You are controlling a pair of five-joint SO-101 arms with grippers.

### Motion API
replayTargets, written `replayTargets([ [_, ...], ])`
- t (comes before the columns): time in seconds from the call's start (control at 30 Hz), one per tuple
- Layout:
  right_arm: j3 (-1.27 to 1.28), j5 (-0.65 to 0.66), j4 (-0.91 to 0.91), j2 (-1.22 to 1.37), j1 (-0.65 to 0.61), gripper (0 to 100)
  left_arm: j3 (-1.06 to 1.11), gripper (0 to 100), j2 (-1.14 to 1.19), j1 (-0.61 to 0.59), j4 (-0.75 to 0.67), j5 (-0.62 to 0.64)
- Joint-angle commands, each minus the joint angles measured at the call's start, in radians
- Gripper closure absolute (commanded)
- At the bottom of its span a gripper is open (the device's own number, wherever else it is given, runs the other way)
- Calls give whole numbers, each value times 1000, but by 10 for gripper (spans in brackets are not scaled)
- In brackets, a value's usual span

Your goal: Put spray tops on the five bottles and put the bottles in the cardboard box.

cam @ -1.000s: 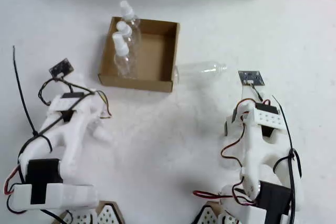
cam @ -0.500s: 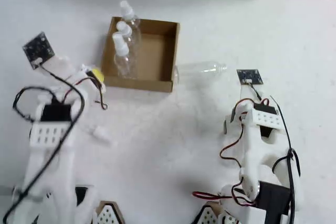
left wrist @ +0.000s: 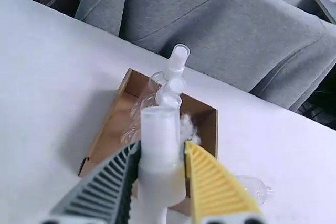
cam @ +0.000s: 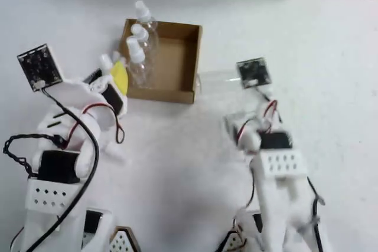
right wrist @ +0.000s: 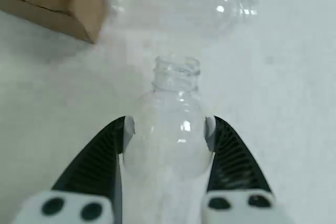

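Grey fabric chair backs line the far edge of my white table.

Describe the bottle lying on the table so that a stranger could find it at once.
Find the cardboard box on the white table. Beside its wall nearest the right arm, a clear bottle lies on its side. Unlike the three bottles in the box, it has no spray top, and no claw holds it.

Logged brown box, white table, grey chairs. Saw clear bottle, white spray top. Marked right gripper black-fingered, white-bodied; left gripper ribbed, one finger black, other yellow.
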Motion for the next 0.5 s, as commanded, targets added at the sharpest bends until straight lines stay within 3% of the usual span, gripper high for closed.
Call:
replayTargets([
  [0.0, 51, -3, -5, -295, -168, 982, 0, 980, -30, -5, -20, -32],
  [0.2, 334, -11, -311, -547, -366, 982, -23, 980, -30, -18, -127, -32],
  [0.37, 552, -11, -553, -711, -375, 982, -54, 980, -30, 18, -265, -35],
  [0.47, 638, -11, -619, -802, -378, 982, -55, 980, -30, 87, -393, -124],
])
